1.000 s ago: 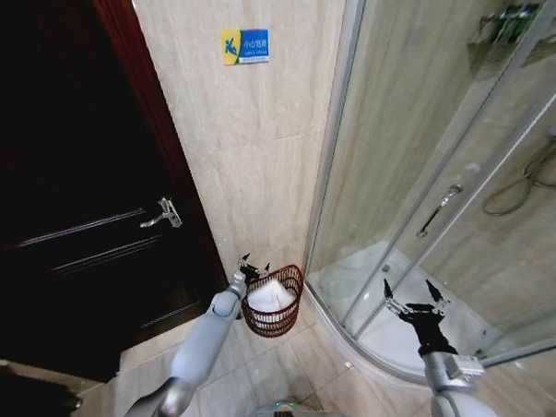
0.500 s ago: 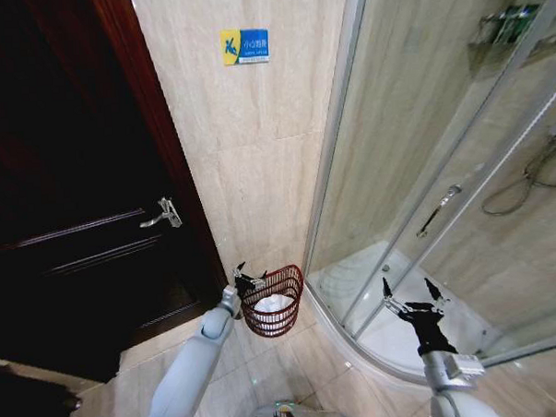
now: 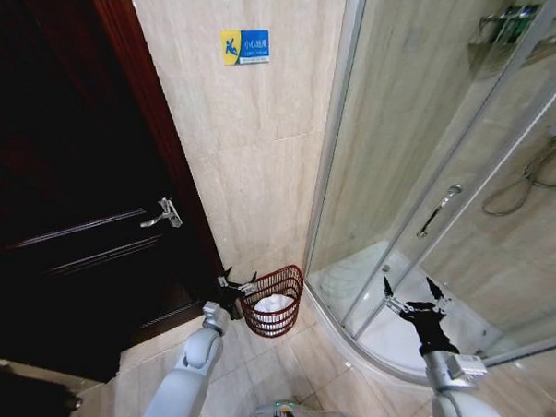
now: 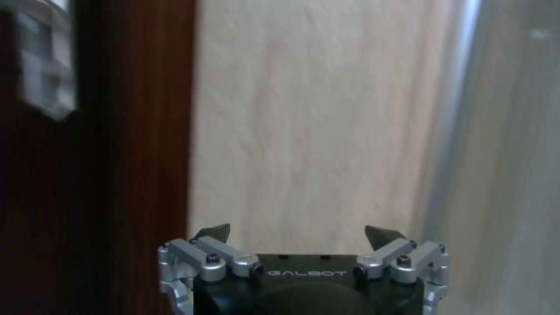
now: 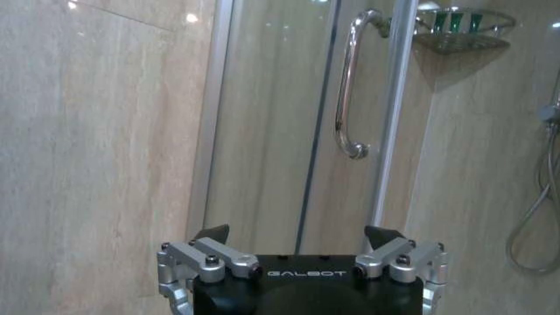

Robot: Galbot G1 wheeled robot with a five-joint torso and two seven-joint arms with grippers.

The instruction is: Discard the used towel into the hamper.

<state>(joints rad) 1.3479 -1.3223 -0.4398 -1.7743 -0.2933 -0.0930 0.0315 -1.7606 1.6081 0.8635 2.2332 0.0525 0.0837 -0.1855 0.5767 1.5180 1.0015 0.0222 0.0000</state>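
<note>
Reddish-brown wire weave marks the hamper (image 3: 274,300), a small round basket standing on the tiled floor (image 3: 294,374) at the foot of the beige wall (image 3: 258,172), between the dark wooden door (image 3: 67,227) and the curved glass shower door (image 3: 424,165). A white towel (image 3: 273,304) lies inside it, below the rim.

The left gripper (image 3: 234,283) hangs just beside the hamper's rim on the door side – fingers spread wide, nothing between them. In the left wrist view the same gripper (image 4: 300,231) points at the wall, with the door frame (image 4: 144,131) to one side, its two dark fingertips well apart.

The right gripper (image 3: 412,294) is raised in front of the shower, well apart from the hamper, also wide open and empty. Its wrist view shows the gripper (image 5: 298,231) facing the chrome handle (image 5: 350,85) of the shower door.
</note>
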